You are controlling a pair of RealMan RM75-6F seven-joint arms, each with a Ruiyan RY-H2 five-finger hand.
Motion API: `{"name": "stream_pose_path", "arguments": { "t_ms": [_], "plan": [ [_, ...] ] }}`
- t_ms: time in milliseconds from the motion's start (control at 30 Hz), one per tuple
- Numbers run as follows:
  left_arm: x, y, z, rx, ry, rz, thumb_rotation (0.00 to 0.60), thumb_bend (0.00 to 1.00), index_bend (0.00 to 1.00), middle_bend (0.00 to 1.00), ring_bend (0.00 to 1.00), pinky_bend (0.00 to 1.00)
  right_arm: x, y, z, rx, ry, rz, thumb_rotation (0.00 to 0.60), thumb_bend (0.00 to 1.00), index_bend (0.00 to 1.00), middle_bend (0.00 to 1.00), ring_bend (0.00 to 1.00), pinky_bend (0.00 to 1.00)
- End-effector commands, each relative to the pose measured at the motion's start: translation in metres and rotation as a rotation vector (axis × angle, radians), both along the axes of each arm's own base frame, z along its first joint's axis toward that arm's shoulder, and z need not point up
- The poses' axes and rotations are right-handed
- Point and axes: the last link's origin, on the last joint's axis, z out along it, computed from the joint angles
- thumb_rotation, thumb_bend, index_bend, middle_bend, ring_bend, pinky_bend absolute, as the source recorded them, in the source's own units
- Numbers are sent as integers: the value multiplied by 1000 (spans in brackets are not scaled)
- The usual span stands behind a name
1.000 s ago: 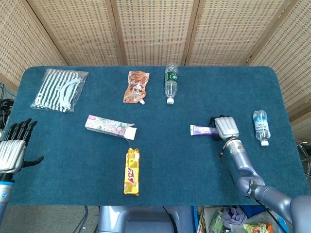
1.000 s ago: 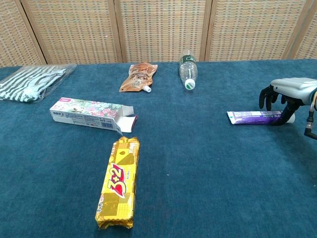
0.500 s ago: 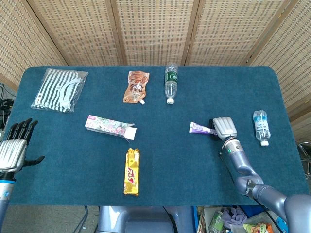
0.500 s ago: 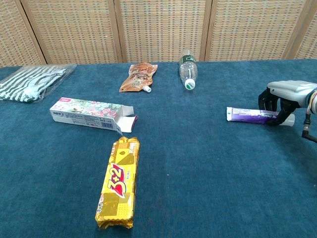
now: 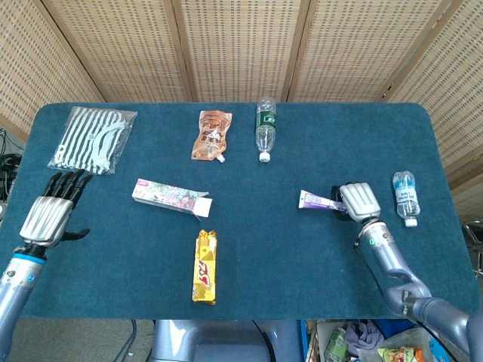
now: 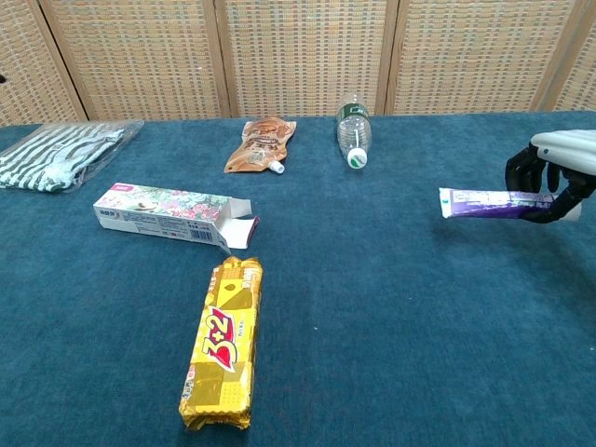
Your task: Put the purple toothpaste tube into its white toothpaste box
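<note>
Toothpaste tube (image 6: 492, 203), purple, is sitting in the grasp of the right robot hand (image 5: 359, 200), fingers closing around its cap end while the flat crimped end is pointing toward the middle of the bench (image 5: 302, 256). In the chest view the tube is lying roughly level and appears lifted clear of the blue cloth, though contact cannot be ruled out from the head view. White toothpaste box (image 5: 171, 196) is lying flat at centre-left, well apart from the tube, with its end flap hanging open on the side facing the tube. Left robot hand (image 5: 53, 212) is hovering over the left edge of the bench, released, fingers spread and holding nothing. Yellow snack bar (image 5: 204, 266) is lying just in front of the box's open end. Orange pouch (image 5: 212, 135) and clear bottle (image 5: 265, 128) are resting toward the far edge; striped packet (image 5: 93, 139) is occupying the far-left corner. A second small bottle (image 5: 405, 196) is lying just beside the right robot hand.
</note>
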Motion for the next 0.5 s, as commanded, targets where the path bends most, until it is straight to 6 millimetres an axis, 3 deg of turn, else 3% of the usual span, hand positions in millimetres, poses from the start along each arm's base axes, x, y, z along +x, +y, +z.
{"name": "stream_pose_path", "arguments": {
  "t_ms": [33, 233, 500],
  "plan": [
    [25, 48, -13, -83, 90, -124, 600, 151, 0, 0, 0, 0, 0, 18, 19, -14, 19, 61, 600, 489, 559, 600, 447, 439],
    [48, 84, -54, -220, 119, -233, 600, 150, 0, 0, 0, 0, 4, 32, 34, -37, 54, 101, 600, 489, 559, 600, 448, 439],
    [59, 107, -110, -359, 68, -264, 600, 151, 0, 0, 0, 0, 5, 38, 48, -76, 52, 92, 600, 498, 559, 600, 448, 439]
  ]
}}
